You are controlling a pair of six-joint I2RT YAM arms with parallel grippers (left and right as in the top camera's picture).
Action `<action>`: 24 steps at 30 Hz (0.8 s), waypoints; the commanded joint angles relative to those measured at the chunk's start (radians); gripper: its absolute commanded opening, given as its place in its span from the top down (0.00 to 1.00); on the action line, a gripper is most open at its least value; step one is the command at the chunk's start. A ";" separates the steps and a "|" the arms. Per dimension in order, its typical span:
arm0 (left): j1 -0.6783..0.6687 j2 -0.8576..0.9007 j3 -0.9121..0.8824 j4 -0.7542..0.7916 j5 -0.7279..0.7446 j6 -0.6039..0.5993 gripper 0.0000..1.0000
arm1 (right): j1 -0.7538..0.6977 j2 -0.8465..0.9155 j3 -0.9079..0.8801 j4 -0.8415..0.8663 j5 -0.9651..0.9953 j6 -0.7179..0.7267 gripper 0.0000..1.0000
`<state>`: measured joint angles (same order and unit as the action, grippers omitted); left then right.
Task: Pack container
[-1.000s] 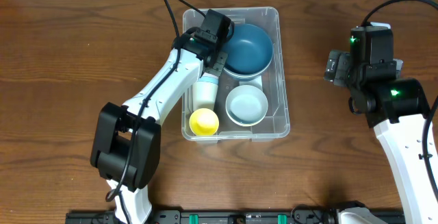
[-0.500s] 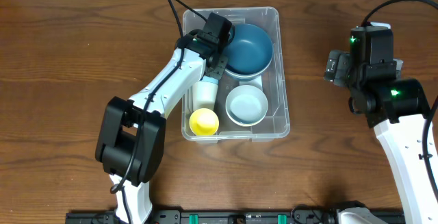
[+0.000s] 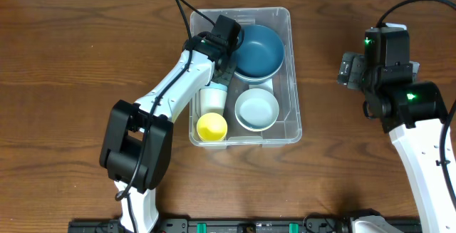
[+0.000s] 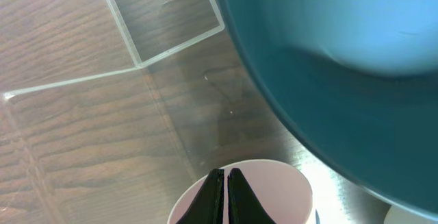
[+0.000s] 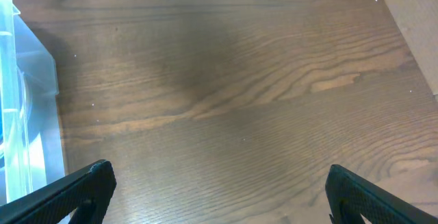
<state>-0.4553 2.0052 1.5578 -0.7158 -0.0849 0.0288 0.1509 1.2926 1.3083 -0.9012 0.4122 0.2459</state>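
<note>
The container [image 3: 294, 112], a clear plastic bin, stands at the table's middle and holds a dark blue bowl [image 3: 260, 51], a light blue bowl [image 3: 256, 109], a white cup [image 3: 212, 99] and a yellow cup [image 3: 211, 127]. My left gripper [image 3: 223, 71] is inside the bin, shut and holding nothing, its tips just above the white cup [image 4: 274, 190] and beside the dark blue bowl [image 4: 342, 66]. In the left wrist view my left gripper [image 4: 225, 183] shows its black fingers pressed together. My right gripper [image 5: 219, 183] stands wide open over bare wood, right of the container [image 5: 27, 114].
The brown wooden table [image 3: 71, 62] stretches to both sides of the bin. My right arm [image 3: 388, 69] rests at the right side. A black cable [image 3: 182, 8] arcs over the bin's far left corner. A pale edge [image 5: 417, 32] shows at the back.
My left arm has shifted slightly down and toward the front, its gripper still shut over the white cup. The right arm has not moved.
</note>
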 commanded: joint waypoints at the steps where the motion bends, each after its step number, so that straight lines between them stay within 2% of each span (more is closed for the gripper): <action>1: 0.000 0.014 0.004 -0.027 0.003 -0.004 0.94 | -0.007 -0.010 0.015 -0.002 0.010 0.008 0.01; 24: 0.000 -0.047 0.007 -0.089 0.003 -0.004 0.94 | -0.007 -0.010 0.015 -0.002 0.010 0.008 0.01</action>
<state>-0.4553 1.9881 1.5578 -0.7914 -0.0849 0.0288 0.1505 1.2926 1.3083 -0.9012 0.4122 0.2459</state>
